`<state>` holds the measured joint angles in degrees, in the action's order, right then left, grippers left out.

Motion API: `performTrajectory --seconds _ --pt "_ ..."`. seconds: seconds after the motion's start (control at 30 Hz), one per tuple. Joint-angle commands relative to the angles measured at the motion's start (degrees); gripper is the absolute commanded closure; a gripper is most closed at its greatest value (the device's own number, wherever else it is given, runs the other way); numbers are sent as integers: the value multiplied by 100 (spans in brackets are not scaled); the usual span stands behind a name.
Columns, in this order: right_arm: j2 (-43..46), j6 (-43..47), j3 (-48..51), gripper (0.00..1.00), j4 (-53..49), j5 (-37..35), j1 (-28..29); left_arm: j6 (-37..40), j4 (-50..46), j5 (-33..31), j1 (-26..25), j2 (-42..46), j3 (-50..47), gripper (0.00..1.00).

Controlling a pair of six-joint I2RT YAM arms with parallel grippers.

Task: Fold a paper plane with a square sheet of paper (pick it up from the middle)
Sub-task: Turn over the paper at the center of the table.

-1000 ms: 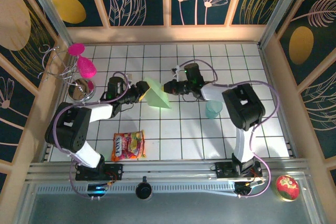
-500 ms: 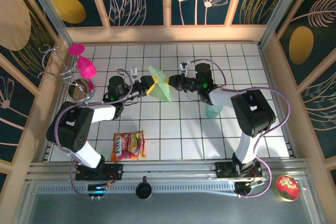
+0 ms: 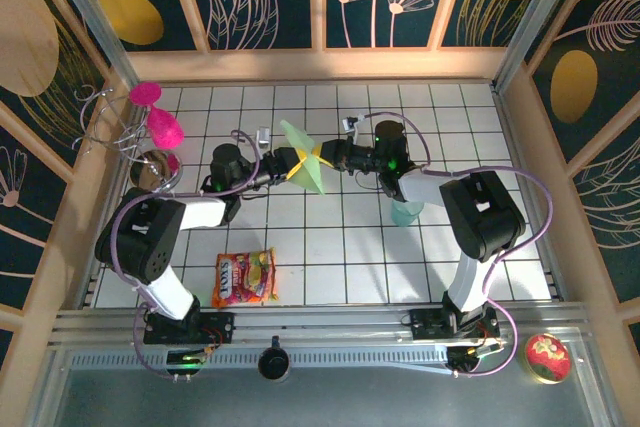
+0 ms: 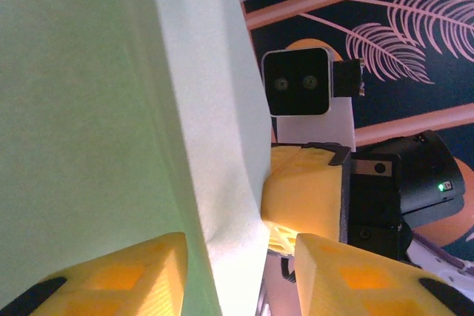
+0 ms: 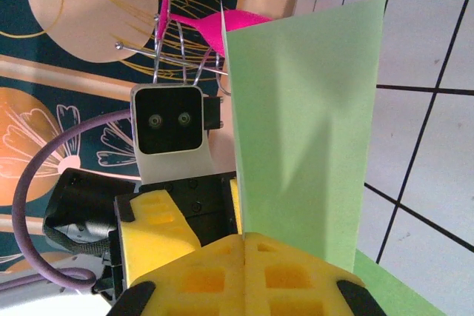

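From above, you have the thin, pale mint-green square sheet of paper point(image 3: 303, 164) held off the white gridded table point(image 3: 350, 267). It hangs over the far-middle tiles, between the left gripper point(image 3: 287, 165) and the right gripper point(image 3: 322, 157), which face each other nose to nose. Collision is your first risk: the two heads are so close that any inward push could knock the fingers together or crumple the sheet. The translucent teal plastic cup point(image 3: 407, 212) sits just beside the right forearm, and a dip of that arm could tip it.

In the left wrist view, the yellow foam-padded fingers point(image 4: 111, 279) stand part open with the sheet's edge running between them. A gap shows on one side of the paper, so this hand has no firm hold. Close it off-line and you would likely press a crease where none belongs; the paper dimples near the pads.

In the right wrist view, the right gripper point(image 5: 244, 253) is pinched tight on the lower edge of the sheet, which rises upright from its pads. I judge this your only sure grip, and it is a small bite, so a sideways tug from the left could slip or tear the paper.
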<state>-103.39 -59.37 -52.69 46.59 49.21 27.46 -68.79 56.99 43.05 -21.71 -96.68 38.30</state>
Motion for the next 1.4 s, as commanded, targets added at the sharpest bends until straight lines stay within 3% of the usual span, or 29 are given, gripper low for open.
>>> performTrajectory --seconds 0.0,0.27,0.4,0.63,0.87,1.0,1.1,1.27,1.37 --pt "149 -237 140 100 382 174 -21 10 418 260 -43 -99 175 62" --pt "189 -330 233 100 421 194 -20 -140 691 259 -56 -308 176 79" --pt "207 -322 257 99 364 168 -48 -97 633 236 -52 -294 185 82" --pt "366 -178 347 83 123 69 -174 182 205 121 -52 -191 220 88" --pt "892 579 442 66 -989 -478 -434 710 -574 -16 -52 24 363 91" --pt "1254 1187 436 62 -1930 -1101 -581 1368 -1675 -285 -53 210 573 91" --pt "1457 1662 283 62 -2851 -1775 -612 2215 -3144 -767 -57 382 939 91" --pt "1788 2092 248 61 -3685 -2794 -623 3637 -5935 -2465 -78 506 2005 91" --pt "1964 2183 289 61 -3938 -3293 -628 4137 -6991 -3544 -175 370 2683 91"
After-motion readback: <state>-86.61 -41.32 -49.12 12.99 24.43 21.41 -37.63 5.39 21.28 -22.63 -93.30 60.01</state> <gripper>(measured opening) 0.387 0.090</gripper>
